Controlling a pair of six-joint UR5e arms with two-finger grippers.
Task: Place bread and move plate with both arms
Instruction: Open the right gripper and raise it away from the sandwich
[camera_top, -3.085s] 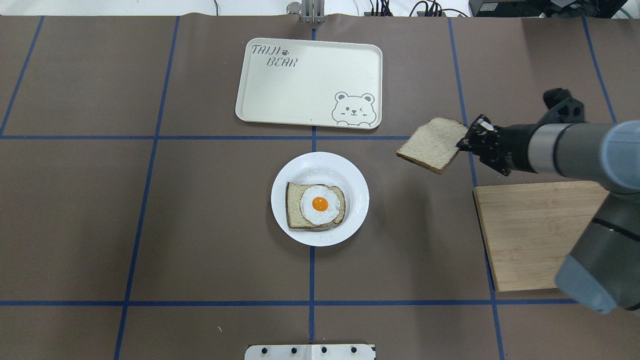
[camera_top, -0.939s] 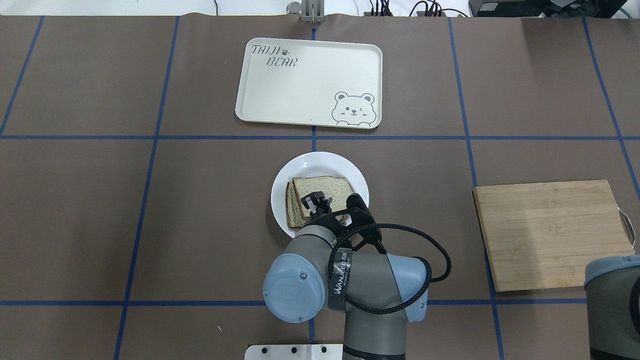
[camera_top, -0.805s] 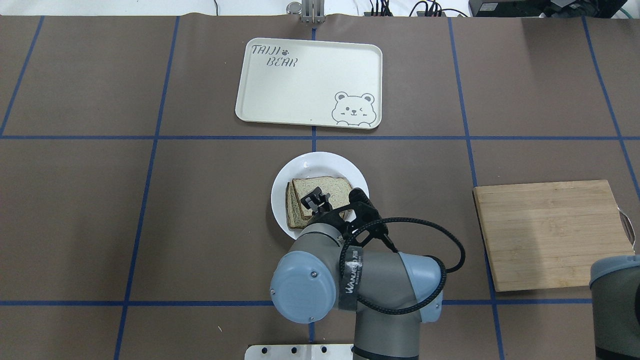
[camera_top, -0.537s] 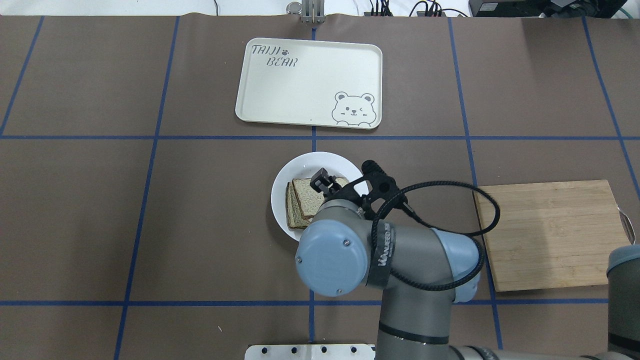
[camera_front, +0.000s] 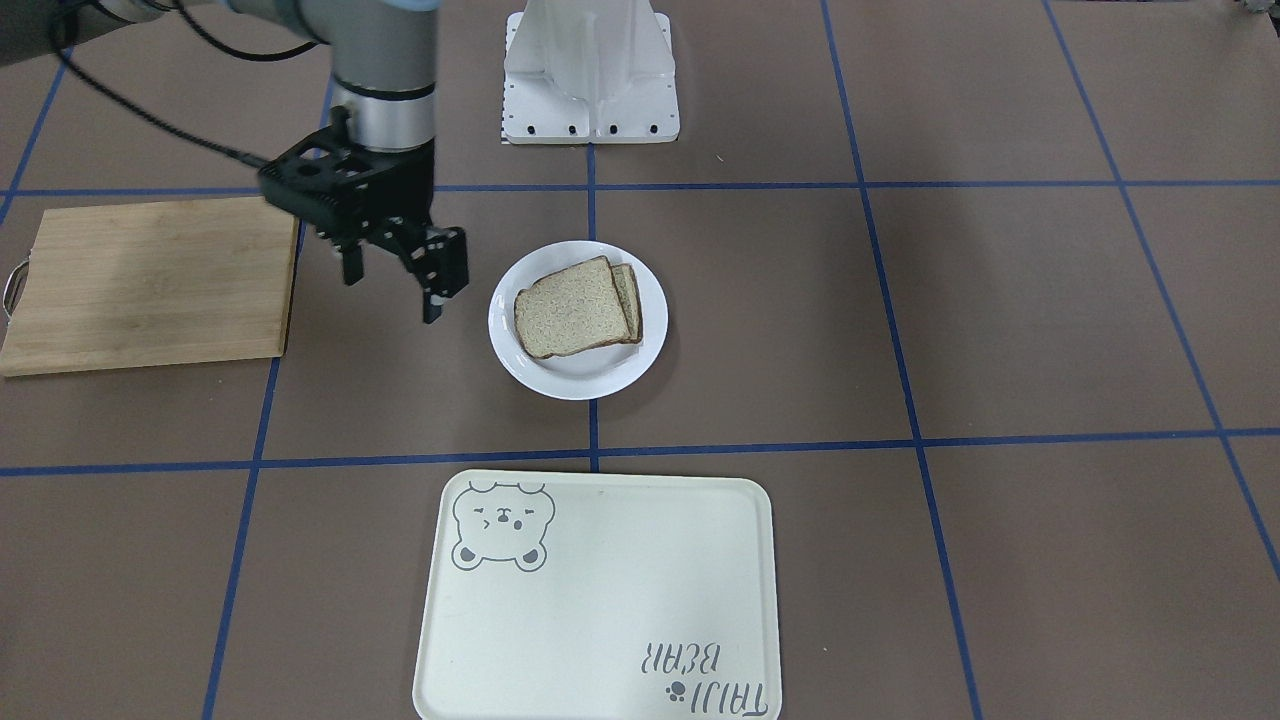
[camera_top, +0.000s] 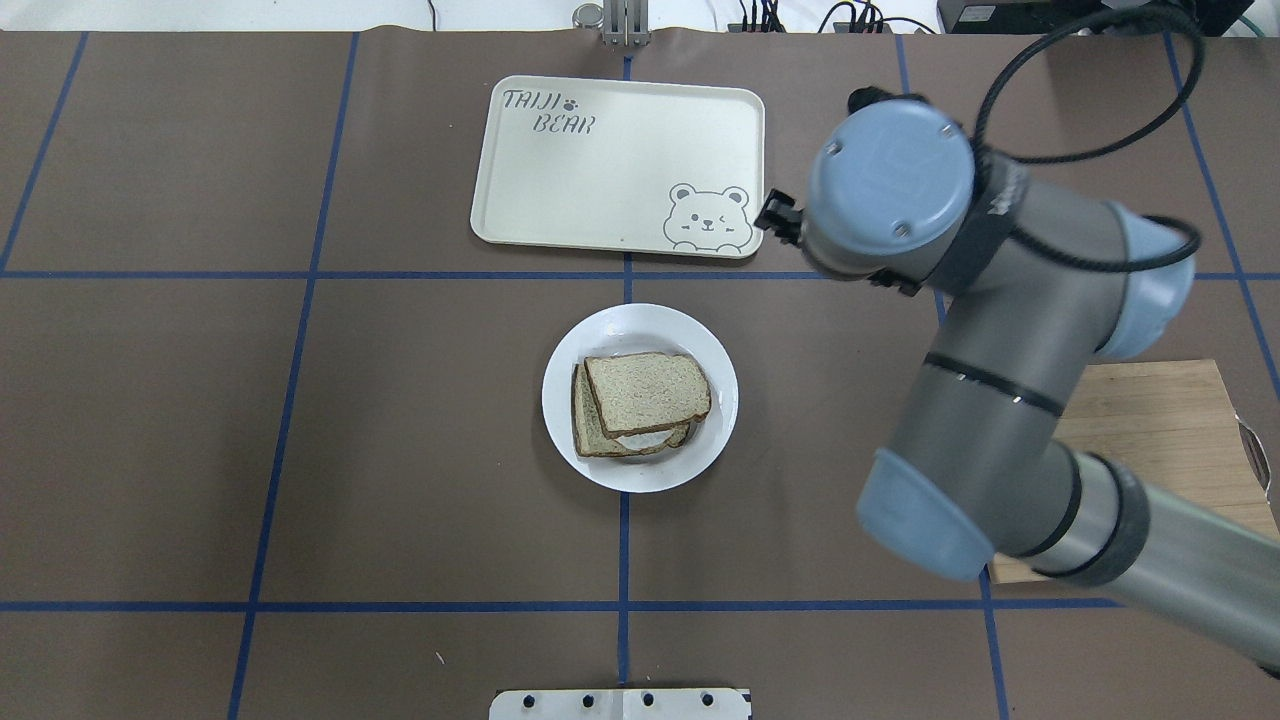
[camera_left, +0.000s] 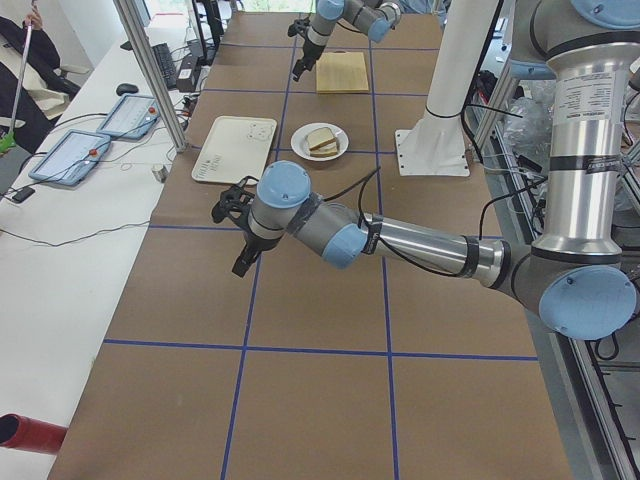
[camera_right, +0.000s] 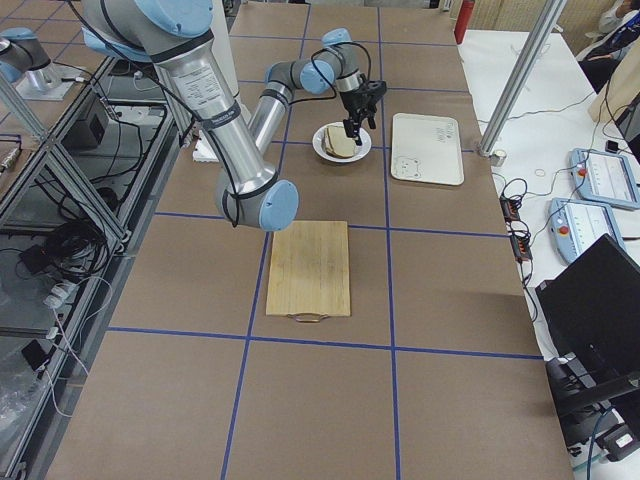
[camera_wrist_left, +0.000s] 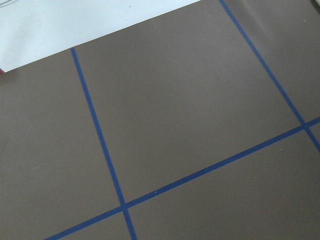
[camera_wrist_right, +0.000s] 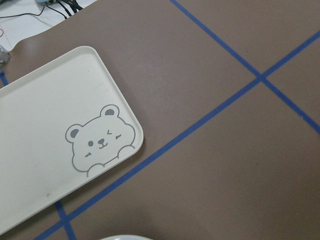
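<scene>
Two slices sit stacked on the plate (camera_front: 560, 385). The bread (camera_front: 570, 310) lies flat on top, skewed over the egg slice (camera_front: 629, 288) beneath, so the placing looks done and the plate move remains.

The right gripper (camera_front: 391, 300) hangs just beside the plate on the robot's right side, its jaws spread wide and holding nothing. From it, the plate lies toward the robot's left and back toward the robot.

The left gripper (camera_left: 243, 262) shows only in the side view, well apart from the plate on the opposite side. It is spread wide too. The right arm is clearly nearer.

Being round, the plate offers any rim point, so opposite edges would suit the two arms. The tray (camera_front: 600, 600) lies beyond the plate, away from the robot. The cutting board (camera_front: 150, 280) lies on the right gripper's far side. Nothing shows between either gripper and the rim.
</scene>
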